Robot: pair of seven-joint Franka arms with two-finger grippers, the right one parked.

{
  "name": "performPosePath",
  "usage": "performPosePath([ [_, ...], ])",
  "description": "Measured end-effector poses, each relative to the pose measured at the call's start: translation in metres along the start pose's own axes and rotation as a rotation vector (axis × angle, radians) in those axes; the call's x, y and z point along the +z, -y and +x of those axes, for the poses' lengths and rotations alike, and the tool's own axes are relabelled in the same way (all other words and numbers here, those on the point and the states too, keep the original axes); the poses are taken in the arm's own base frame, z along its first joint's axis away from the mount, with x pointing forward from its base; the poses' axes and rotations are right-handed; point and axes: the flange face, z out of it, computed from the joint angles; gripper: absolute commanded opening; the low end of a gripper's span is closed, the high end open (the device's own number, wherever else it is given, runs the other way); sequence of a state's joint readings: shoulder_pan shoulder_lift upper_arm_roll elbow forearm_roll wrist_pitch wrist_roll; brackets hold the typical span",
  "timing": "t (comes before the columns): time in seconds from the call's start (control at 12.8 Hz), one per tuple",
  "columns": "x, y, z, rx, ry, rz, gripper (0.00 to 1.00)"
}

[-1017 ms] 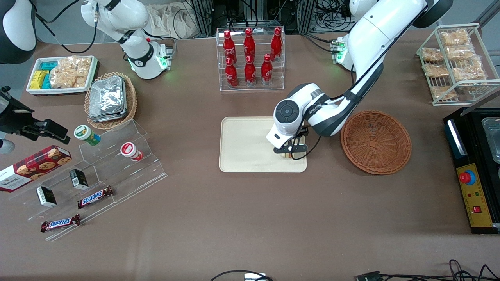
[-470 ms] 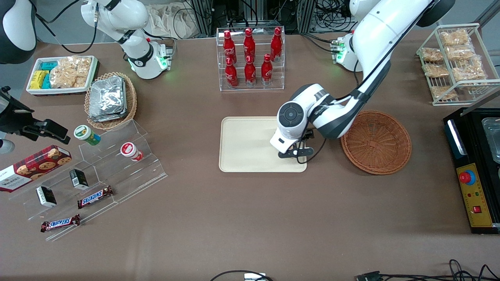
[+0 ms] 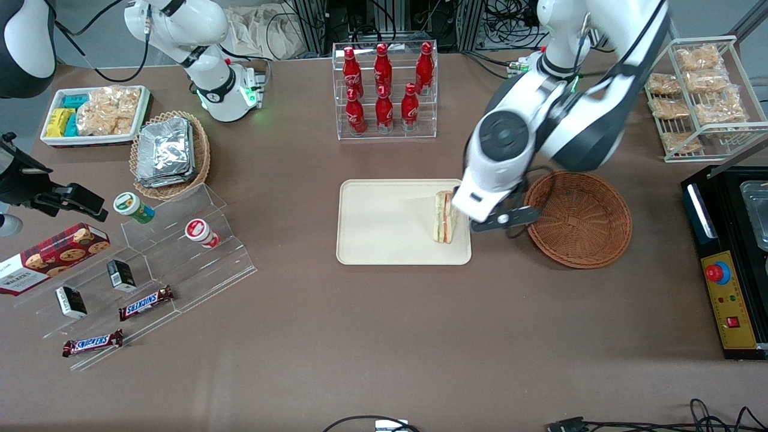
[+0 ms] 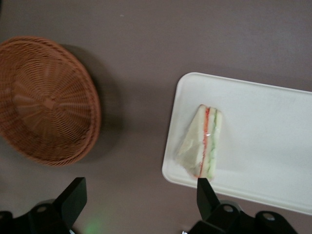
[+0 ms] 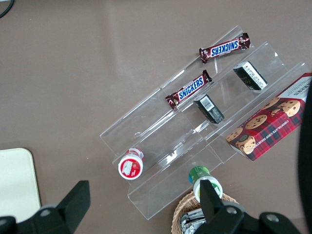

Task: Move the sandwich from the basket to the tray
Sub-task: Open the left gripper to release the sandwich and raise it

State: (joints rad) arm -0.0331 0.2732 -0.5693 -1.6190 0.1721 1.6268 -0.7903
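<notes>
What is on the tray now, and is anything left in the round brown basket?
The sandwich lies on the tray near its basket-side edge. The basket shows only bare weave, though the arm covers part of its rim. The open gripper hangs above the table between them, holding nothing.

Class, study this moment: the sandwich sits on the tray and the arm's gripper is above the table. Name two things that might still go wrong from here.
1. The sandwich stands on edge close to the tray rim nearest the basket; a nudge might tip it over or off.
2. The gripper, open, hangs above the gap between tray and basket; a low sweep may clip the sandwich or the basket rim.
</notes>
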Motion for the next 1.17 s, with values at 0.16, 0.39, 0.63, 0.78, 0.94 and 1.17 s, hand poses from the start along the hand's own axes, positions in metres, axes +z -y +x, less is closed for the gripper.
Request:
performPosePath([
  [0.16, -0.037, 0.061, 0.003, -0.006, 0.001, -0.009, 1.00],
  [0.39, -0.063, 0.154, 0.010, -0.013, -0.021, -0.018, 1.00],
  [0.63, -0.072, 0.221, 0.008, -0.001, -0.036, -0.034, 1.00],
  [0.78, -0.080, 0.249, 0.005, 0.002, -0.051, -0.049, 1.00],
  [0.94, -0.082, 0.270, 0.007, 0.006, -0.052, -0.066, 1.00],
  [1.17, -0.088, 0.275, 0.005, 0.018, -0.050, -0.093, 1.00],
])
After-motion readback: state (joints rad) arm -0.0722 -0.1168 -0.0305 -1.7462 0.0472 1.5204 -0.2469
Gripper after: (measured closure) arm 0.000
